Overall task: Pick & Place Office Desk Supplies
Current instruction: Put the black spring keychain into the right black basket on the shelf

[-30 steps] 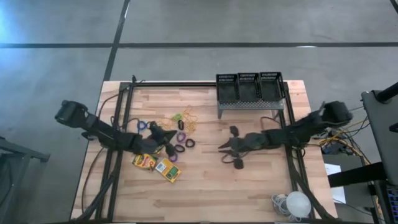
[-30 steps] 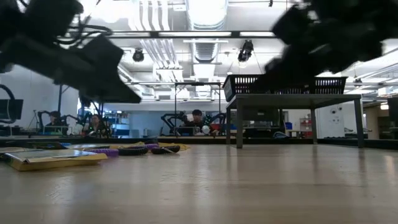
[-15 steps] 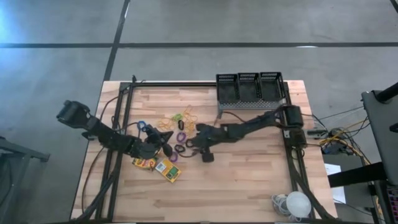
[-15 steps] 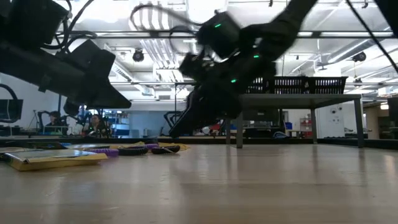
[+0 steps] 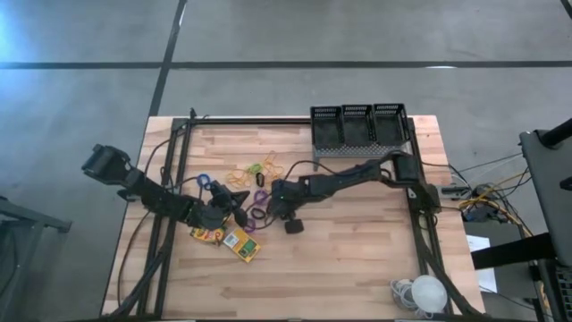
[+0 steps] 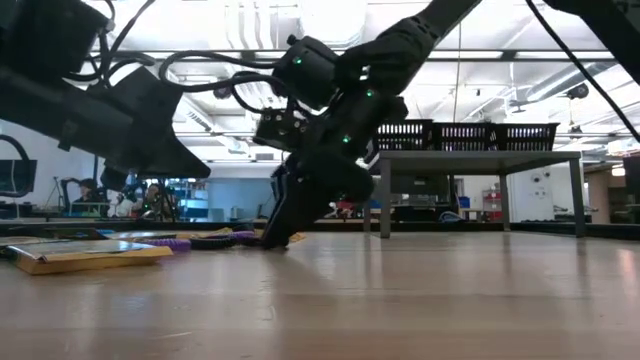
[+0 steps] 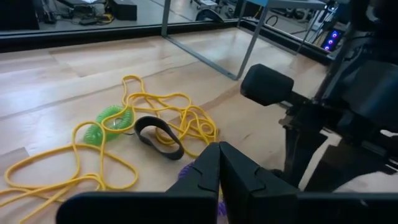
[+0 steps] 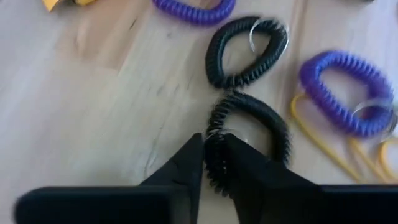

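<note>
Right end effector [image 8: 213, 155] pinching a black coil ring [image 8: 249, 134] lying flat mid-worktop among the rings; lift straight up, clear of neighbouring coils, while left end effector [image 7: 219, 163] waits pressed together.

Purple ring [image 8: 194, 9] is cut by the right wrist view's edge; black coil ring [image 8: 249, 134] is partly behind claw fingers [image 8: 186, 165].

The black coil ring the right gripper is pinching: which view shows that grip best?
The right wrist view: the right gripper has its fingers closed on the black coil ring, lying on the wood. The high view shows only the gripper among small rings. The low view shows it touching down, ring unclear. The left wrist view misses it.
</note>
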### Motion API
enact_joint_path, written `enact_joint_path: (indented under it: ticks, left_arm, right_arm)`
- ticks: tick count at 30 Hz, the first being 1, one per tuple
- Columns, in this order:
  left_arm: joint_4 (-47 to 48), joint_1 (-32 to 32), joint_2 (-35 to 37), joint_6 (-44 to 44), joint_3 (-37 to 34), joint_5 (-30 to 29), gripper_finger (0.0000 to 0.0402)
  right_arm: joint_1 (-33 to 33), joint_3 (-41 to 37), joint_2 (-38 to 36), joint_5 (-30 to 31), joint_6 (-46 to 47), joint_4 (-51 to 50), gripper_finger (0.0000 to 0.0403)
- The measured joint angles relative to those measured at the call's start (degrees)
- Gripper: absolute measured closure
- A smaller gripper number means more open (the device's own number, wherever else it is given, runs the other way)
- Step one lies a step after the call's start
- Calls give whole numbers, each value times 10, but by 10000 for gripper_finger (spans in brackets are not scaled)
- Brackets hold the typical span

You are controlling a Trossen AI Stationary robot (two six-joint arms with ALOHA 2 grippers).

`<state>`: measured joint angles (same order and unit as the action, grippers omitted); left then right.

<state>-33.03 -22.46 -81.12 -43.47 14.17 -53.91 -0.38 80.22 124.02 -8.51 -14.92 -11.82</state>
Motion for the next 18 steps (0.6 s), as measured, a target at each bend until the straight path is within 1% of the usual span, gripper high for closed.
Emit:
enact_joint_path:
  ticks: [3,8,12,16,18]
  left_arm:
    - [0,-3,0,-1,0,2,391]
    - [1,-5,0,-4,0,4,391]
    - [5,-6,0,-8,1,6,391]
    - [9,-7,-2,-14,0,5,391]
    - [7,-7,-2,-16,1,5,391]
  right_arm:
    - [0,-15,-21,-27,12,-34,382]
    - [11,-67,-80,-91,39,-86,383]
    - [26,-125,-166,-162,75,-98,384]
    - [45,-188,-259,-261,123,-96,383]
    - [55,-213,-315,-293,132,-87,383]
